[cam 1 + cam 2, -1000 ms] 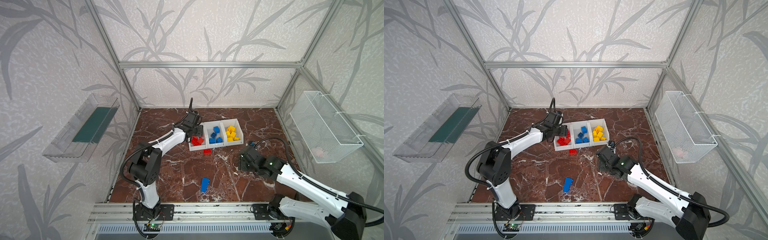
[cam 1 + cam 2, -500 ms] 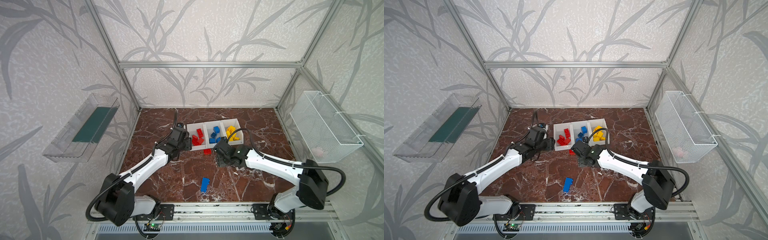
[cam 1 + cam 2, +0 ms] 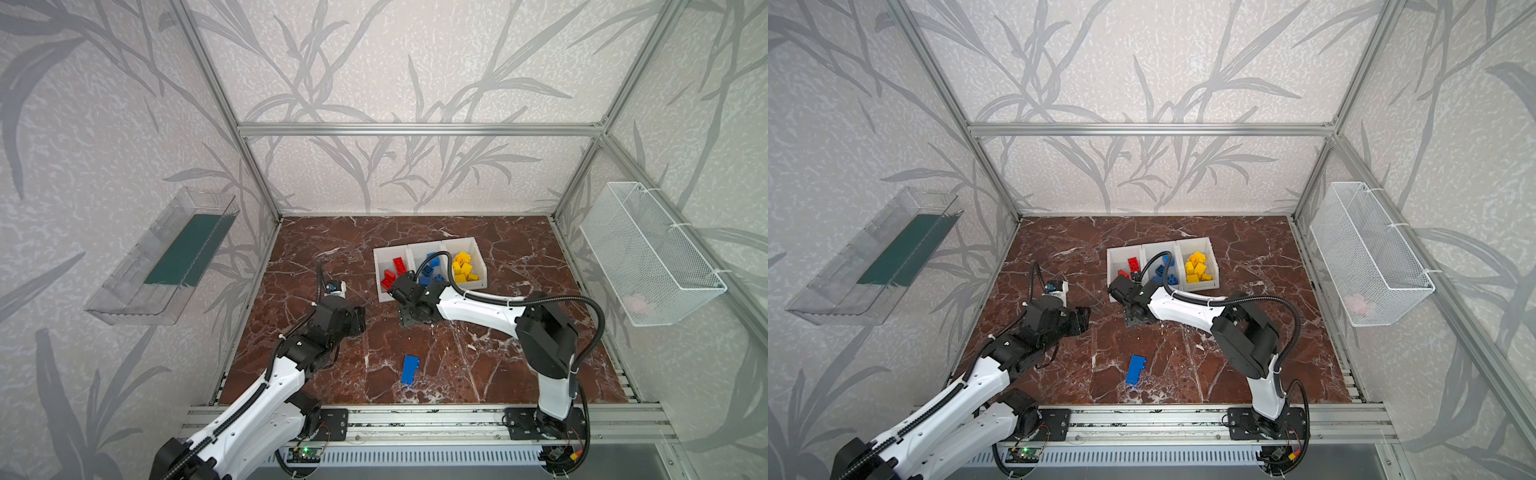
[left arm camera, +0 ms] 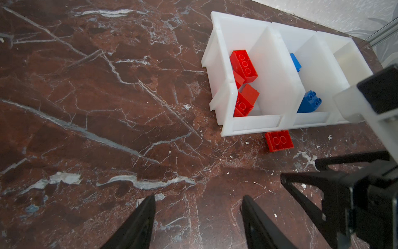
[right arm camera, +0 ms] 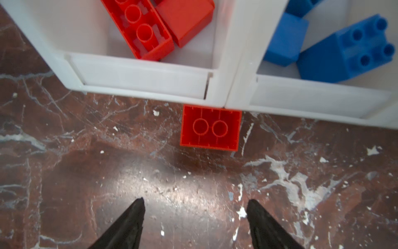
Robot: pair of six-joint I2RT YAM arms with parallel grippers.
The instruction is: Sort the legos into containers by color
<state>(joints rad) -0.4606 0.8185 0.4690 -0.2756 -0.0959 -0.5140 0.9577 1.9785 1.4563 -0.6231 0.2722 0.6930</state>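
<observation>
Since one second ago both arms have changed place. The left gripper (image 3: 358, 319) has pulled back from the red compartment of the white tray (image 3: 376, 266) toward the left part of the marble table (image 3: 478, 365). The right gripper (image 3: 409, 321) has come over from the right side to the front wall of the tray.

In both top views the tray holds red bricks (image 3: 399, 264) in its left compartment, blue bricks (image 3: 428, 274) in the middle one and yellow bricks (image 3: 463, 268) in the right one. One blue brick (image 3: 1136, 370) lies alone on the table, well apart from the tray and nearer to the front edge. The right arm covers the spot just in front of the tray.

In the left wrist view the two fingers of the left gripper stand apart with only bare marble between them, so it holds nothing. A single red brick (image 4: 279, 141) lies on the table with its hollow underside up. It touches the front wall of the tray, below the divider between the red and the blue compartments.

In the right wrist view this red brick sits close ahead of the right gripper. The fingers of that gripper are spread and empty, near the brick but not touching it.
</observation>
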